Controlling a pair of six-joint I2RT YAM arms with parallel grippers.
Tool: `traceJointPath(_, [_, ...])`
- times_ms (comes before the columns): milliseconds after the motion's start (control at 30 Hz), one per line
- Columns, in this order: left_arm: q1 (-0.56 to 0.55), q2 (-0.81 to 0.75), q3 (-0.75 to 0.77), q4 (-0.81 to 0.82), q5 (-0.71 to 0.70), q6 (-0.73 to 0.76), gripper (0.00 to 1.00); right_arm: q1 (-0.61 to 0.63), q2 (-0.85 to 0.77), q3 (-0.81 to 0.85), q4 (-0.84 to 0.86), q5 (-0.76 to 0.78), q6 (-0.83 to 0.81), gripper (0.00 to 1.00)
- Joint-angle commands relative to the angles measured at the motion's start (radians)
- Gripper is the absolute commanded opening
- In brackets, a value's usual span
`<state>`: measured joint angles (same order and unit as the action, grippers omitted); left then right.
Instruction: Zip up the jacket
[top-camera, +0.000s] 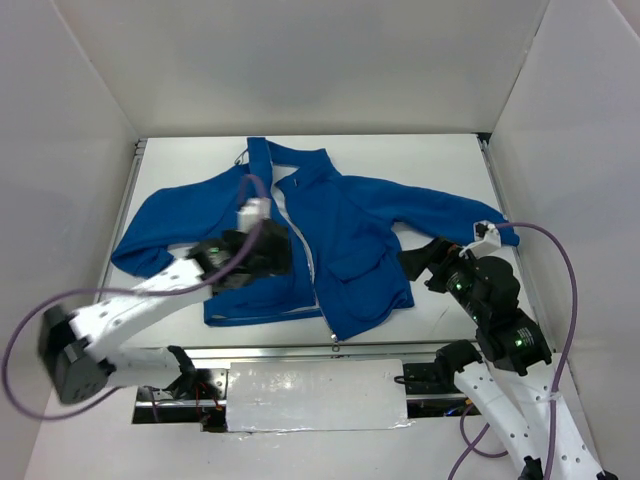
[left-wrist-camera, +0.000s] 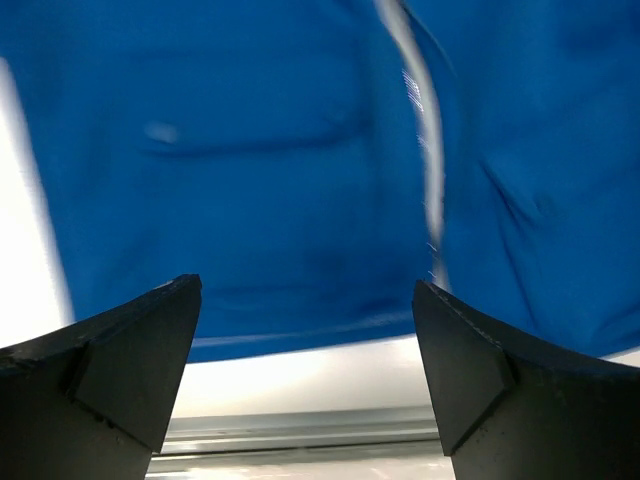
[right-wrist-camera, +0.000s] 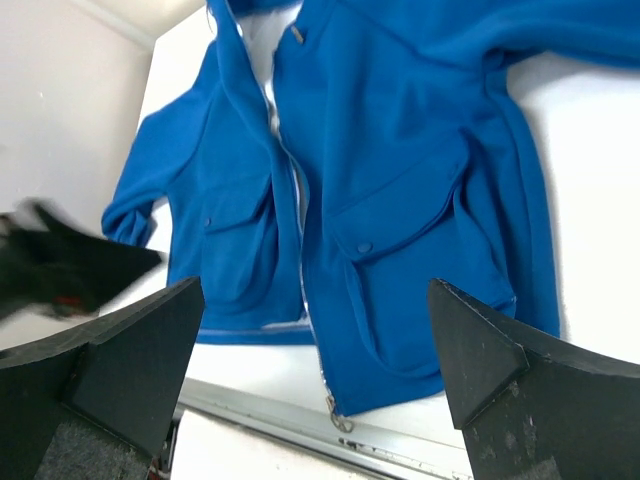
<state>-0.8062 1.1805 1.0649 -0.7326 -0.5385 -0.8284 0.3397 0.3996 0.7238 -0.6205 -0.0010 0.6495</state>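
The royal-blue jacket (top-camera: 350, 230) lies flat on the white table, collar at the far side and sleeves spread. Its front is parted, with the pale zipper (top-camera: 305, 255) running down the middle to a metal pull (right-wrist-camera: 338, 420) at the hem by the table's front edge. My left gripper (top-camera: 262, 258) hovers open over the jacket's left front panel. In the left wrist view the blue fleece (left-wrist-camera: 250, 150) fills the frame above the left gripper (left-wrist-camera: 305, 380). My right gripper (top-camera: 418, 262) stands open just right of the jacket's right pocket (right-wrist-camera: 400, 230); nothing is between its fingers (right-wrist-camera: 520, 380).
A metal rail (top-camera: 300, 352) runs along the table's front edge just below the hem. White walls enclose the table at left, right and back. A white plate (top-camera: 315, 395) sits between the arm bases. Purple cables loop off both arms.
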Motion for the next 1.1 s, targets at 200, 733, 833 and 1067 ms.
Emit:
traceJointPath(200, [-0.218, 0.399, 0.105, 0.05, -0.092, -0.244, 0.89, 0.004, -0.036, -0.027, 0.039, -0.059, -0.007, 1.0])
traceJointPath(733, [-0.222, 0.533, 0.049, 0.14, -0.002, -0.293, 0.72, 0.004, -0.045, -0.058, 0.044, -0.059, -0.03, 1.0])
traceJointPath(833, [-0.222, 0.548, 0.04, 0.154, 0.017, -0.296, 0.71, 0.004, -0.044, -0.061, 0.045, -0.065, -0.028, 1.0])
traceJointPath(1067, [-0.222, 0.564, 0.033, 0.142, 0.0, -0.311, 0.69, 0.004, -0.057, -0.054, 0.025, -0.047, -0.037, 1.0])
